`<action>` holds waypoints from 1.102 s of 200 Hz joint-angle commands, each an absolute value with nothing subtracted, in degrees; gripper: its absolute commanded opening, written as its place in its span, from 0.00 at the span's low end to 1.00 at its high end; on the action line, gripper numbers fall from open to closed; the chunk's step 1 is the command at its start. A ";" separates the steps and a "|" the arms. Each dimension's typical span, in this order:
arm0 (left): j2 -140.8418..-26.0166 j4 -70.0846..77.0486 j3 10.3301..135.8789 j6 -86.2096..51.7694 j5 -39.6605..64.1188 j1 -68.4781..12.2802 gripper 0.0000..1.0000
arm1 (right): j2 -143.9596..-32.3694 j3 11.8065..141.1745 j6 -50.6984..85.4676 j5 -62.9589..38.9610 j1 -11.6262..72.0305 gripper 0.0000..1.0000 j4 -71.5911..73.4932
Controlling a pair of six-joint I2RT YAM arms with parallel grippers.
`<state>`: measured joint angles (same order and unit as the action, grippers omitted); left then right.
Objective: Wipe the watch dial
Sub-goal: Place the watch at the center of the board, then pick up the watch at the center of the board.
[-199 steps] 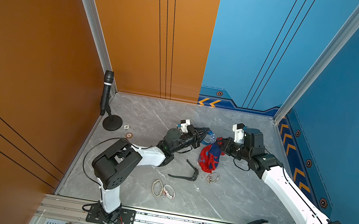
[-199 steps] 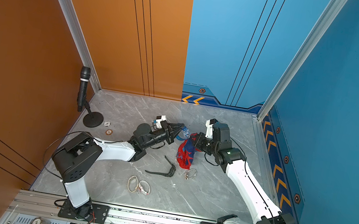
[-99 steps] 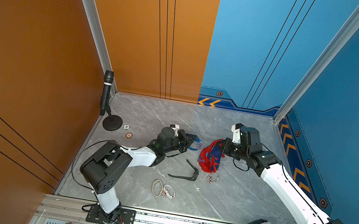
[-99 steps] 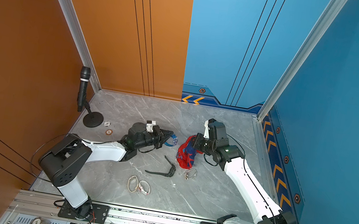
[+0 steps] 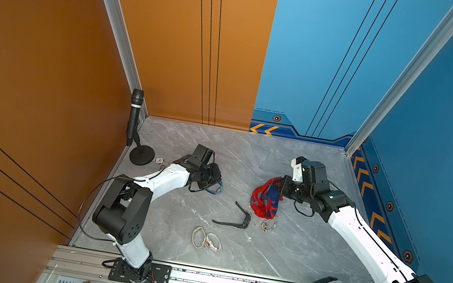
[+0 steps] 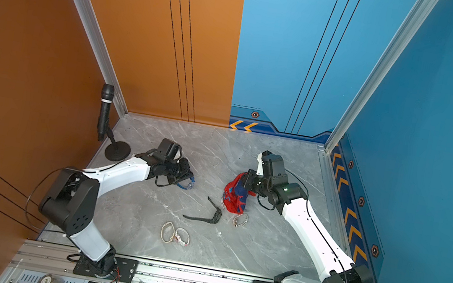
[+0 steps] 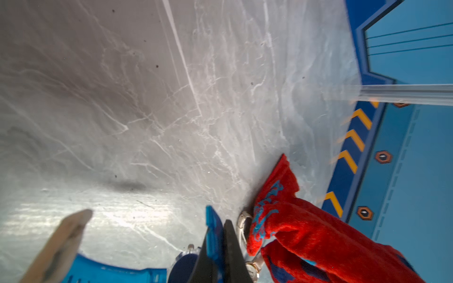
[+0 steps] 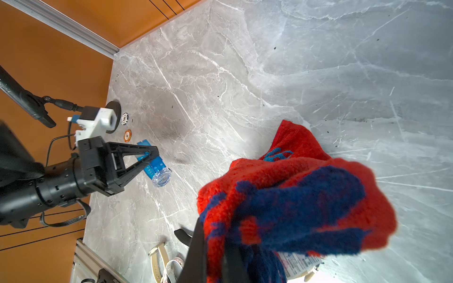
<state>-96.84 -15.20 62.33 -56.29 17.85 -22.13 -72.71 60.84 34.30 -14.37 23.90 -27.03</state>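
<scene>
Blue watch (image 8: 157,170) sits pinched by its strap in my left gripper (image 8: 152,153), cloth (image 5: 265,200) clamped in my right gripper (image 5: 281,185). Its dial (image 8: 162,178) seemingly faces the cloth; I'd set the watch down gently on the table.

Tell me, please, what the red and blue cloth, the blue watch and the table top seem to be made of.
The cloth: likely terry or fleece, matt; fuzzy looped pile. The blue watch: probably translucent plastic, glossy; the strap and case let light through. The table top: grey marble or marble-print laminate, I cannot tell which; white veins, smooth with slight sheen.
</scene>
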 commanded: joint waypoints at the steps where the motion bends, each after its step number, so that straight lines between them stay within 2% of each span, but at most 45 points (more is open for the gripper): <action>1: -100.11 -22.83 65.12 -51.01 19.63 -21.97 0.00 | -72.66 62.56 33.06 -14.90 23.82 0.00 -25.78; 40: -105.72 -25.90 69.88 -48.86 20.56 -22.05 0.00 | -72.81 62.58 32.87 -15.07 23.60 0.00 -25.58; 74: -108.24 -28.20 72.62 -47.28 20.84 -22.32 0.27 | -72.94 62.35 32.78 -15.49 23.21 0.00 -25.18; 101: -109.13 -30.88 74.45 -45.09 20.52 -22.50 0.38 | -73.18 62.15 32.78 -16.03 22.99 0.00 -24.79; 134: -110.19 -35.88 77.38 -40.11 19.96 -23.05 0.39 | -73.54 61.92 33.00 -16.61 23.03 0.00 -24.21; 173: -114.80 -45.34 84.68 -32.62 14.50 -26.06 0.38 | -73.61 61.44 33.39 -17.48 23.03 0.00 -23.36; 220: -117.74 -47.67 88.36 -30.02 12.13 -27.18 0.39 | -73.34 61.29 33.42 -17.76 22.94 0.00 -23.12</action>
